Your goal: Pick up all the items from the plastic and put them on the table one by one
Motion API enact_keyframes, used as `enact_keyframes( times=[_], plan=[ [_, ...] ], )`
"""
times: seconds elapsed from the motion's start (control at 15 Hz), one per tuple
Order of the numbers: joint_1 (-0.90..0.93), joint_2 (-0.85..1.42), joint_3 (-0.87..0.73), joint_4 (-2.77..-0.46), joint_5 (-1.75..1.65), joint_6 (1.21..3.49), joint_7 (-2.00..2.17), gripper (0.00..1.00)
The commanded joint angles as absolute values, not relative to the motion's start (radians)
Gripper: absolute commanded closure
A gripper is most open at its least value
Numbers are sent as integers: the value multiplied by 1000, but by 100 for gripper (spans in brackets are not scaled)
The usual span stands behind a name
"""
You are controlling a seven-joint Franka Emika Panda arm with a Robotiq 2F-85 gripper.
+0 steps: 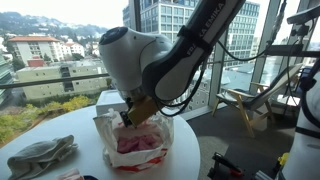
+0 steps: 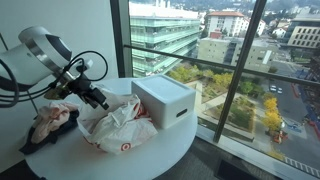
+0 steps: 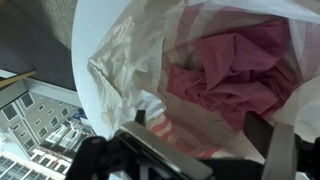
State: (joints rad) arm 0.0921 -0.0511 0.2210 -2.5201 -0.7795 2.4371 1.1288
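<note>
gripper (image 2: 98, 99) | jaws spread, nothing held (clear in wrist view) | hovers at plastic bag (image 2: 125, 128) mouth | pink cloth (image 3: 225, 75) inside bag, 1 o'clock of gripper | white box (image 2: 165, 100) at bag's 3 o'clock on table (image 2: 160, 152)

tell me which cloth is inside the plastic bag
The pink cloth, bunched inside the white plastic bag; the greyish cloth lies out on the table beside the bag.
</note>
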Motion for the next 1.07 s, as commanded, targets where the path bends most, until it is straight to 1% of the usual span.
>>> enact_keyframes(
  times=[0.0,0.4,0.67,0.73,1.0],
  plan=[
    [110,94,194,-2432,-830,2491,1171,0],
    [116,270,90,-2362,-875,2546,1193,0],
    [128,378,28,-2303,-868,2683,1191,0],
    [105,410,45,-2280,-889,2716,1210,0],
    [107,502,21,-2210,-913,2819,1249,0]
  ],
)
